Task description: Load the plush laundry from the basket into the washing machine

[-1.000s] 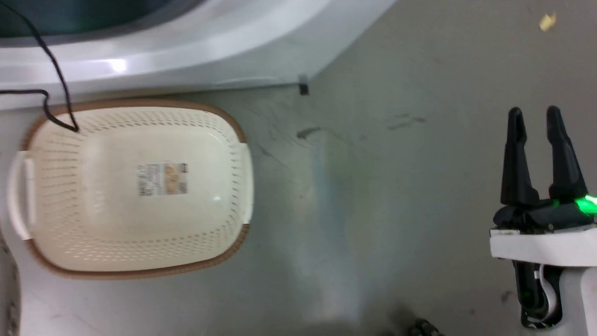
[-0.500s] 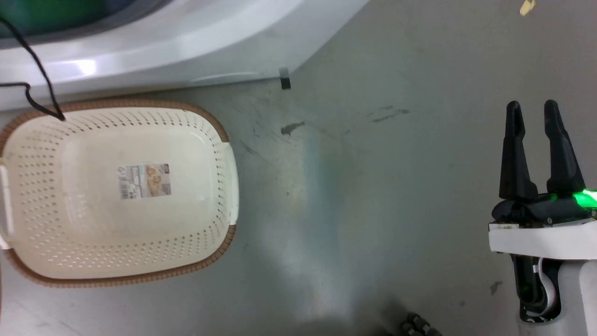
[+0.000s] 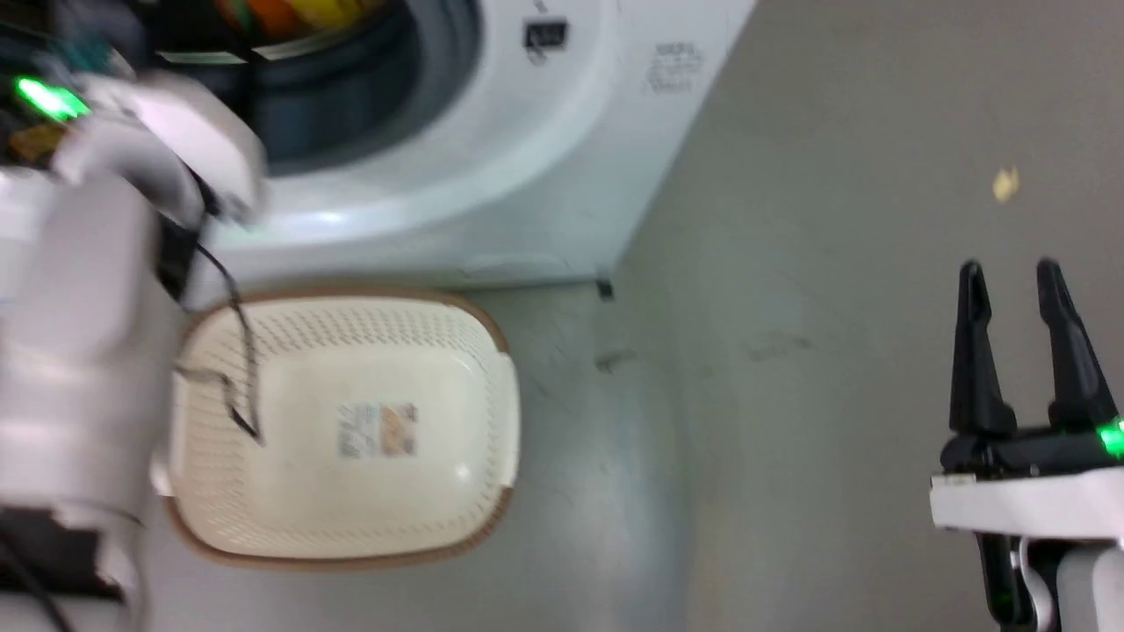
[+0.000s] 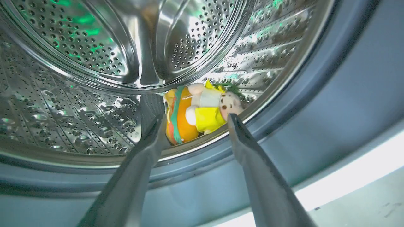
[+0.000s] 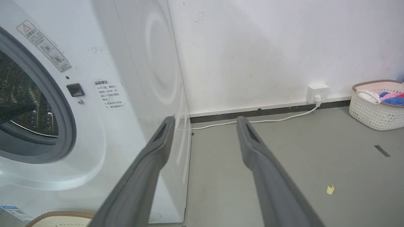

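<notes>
Left wrist view: doll in the drum, both grippers spread

- Plush doll [image 4: 197, 115] lies on its side on the steel drum [image 4: 79, 94] floor, at the drum's front lip. It sits just beyond the left gripper [image 4: 193, 110], framed between the two fingers.
- Left gripper fingers are spread wide and pinch nothing. The right-hand fingertip [image 4: 233, 119] overlaps the doll's face in this view; contact can't be told.
- Grey door gasket [image 4: 331, 94] runs below and to the right of the fingers.
- Head view: orange and yellow of the doll [image 3: 290, 10] shows inside the washing machine [image 3: 527, 158] opening. The pale left forearm [image 3: 70, 351] reaches up toward it, blurred.
- Basket [image 3: 351, 549] sits on the floor in front of the machine, beside the left forearm, with a label [image 3: 378, 430] on its floor. A black cable [image 3: 237, 351] hangs over it.
- Right gripper [image 3: 1008, 268] is well apart from the basket, over bare floor, fingers parted and holding nothing.
- Right wrist view: right gripper [image 5: 205, 120] points past the machine's side panel [image 5: 151, 78] toward the wall. Ahead of it are a wall socket [image 5: 317, 90] and a second basket of clothes [image 5: 372, 116]; a yellow scrap [image 5: 330, 189] lies to its right.
</notes>
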### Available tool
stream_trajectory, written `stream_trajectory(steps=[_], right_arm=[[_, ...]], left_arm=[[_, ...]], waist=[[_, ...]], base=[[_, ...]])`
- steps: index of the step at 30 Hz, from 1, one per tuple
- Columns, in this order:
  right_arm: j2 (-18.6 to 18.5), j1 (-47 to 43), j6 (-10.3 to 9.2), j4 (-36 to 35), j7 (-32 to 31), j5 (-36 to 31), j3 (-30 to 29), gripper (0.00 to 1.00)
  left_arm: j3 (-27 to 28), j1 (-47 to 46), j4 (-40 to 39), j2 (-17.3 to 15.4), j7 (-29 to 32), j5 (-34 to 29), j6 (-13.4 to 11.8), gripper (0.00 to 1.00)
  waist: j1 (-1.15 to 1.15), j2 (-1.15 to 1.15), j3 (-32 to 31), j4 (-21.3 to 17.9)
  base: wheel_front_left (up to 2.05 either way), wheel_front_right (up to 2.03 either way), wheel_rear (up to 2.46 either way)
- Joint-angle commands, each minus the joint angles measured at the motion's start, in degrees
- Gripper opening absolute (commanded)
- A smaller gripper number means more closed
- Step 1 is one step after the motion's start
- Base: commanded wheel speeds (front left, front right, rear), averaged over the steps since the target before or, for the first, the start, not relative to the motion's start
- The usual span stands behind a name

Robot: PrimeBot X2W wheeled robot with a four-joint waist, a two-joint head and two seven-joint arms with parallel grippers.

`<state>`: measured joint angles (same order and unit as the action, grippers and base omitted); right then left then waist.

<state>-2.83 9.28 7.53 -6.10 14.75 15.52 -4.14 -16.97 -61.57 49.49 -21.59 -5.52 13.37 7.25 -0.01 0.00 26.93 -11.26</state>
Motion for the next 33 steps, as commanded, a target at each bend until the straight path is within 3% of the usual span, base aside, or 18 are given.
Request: stream_trajectory(steps=[1, 5, 10, 19, 22, 27, 33], right_arm=[[0.0, -1.6, -0.04, -0.1, 0.2, -0.9, -0.4, 1.00], [0.0, -3.4, -0.04, -0.2, 0.2, -2.2, -1.0, 1.00], [0.0, -6.8, -0.04, -0.1, 0.2, -3.5, -1.3, 1.00], [0.0, -11.4, -0.04, -0.1, 0.2, -4.8, -0.2, 1.00], [0.0, -12.3, -0.04, 0.3, 0.2, -4.7, 0.1, 1.00], [0.0, -14.1, -0.04, 2.3, 0.2, -4.6, 1.0, 1.00], [0.0, -15.4, -0.04, 3.5, 0.2, -6.1, 1.5, 1.00]], left_arm=[[-0.2, 3.5, -1.2, 1.2, -2.1, 1.2, 0.2, 1.00], [-0.3, 9.2, -4.2, 2.7, -5.7, 2.4, -0.1, 1.00], [1.4, 21.0, -12.6, 5.0, -8.4, 4.9, -3.3, 1.00], [3.8, 46.5, -36.7, 7.9, -9.4, 2.1, -13.4, 1.00], [4.6, 52.2, -42.6, 9.0, -9.5, 0.5, -14.7, 1.00], [6.1, 58.5, -48.3, 10.6, -9.5, -2.1, -14.7, 1.00], [7.1, 62.3, -50.5, 11.6, -9.5, -5.0, -13.5, 1.00]], waist=[[0.01, 0.00, -7.7, 5.5], [0.01, 0.00, -11.8, 7.8], [0.01, 0.00, -17.3, 10.8], [0.01, 0.00, -23.3, 13.7], [0.01, 0.00, -24.1, 14.3], [0.01, 0.00, -25.2, 14.7], [0.01, 0.00, -26.1, 14.5]], base=[[0.00, 0.00, 0.00], [0.00, 0.00, 0.00], [0.00, 0.00, 0.00], [0.00, 0.00, 0.00], [0.00, 0.00, 0.00], [0.00, 0.00, 0.00], [0.00, 0.00, 0.00]])
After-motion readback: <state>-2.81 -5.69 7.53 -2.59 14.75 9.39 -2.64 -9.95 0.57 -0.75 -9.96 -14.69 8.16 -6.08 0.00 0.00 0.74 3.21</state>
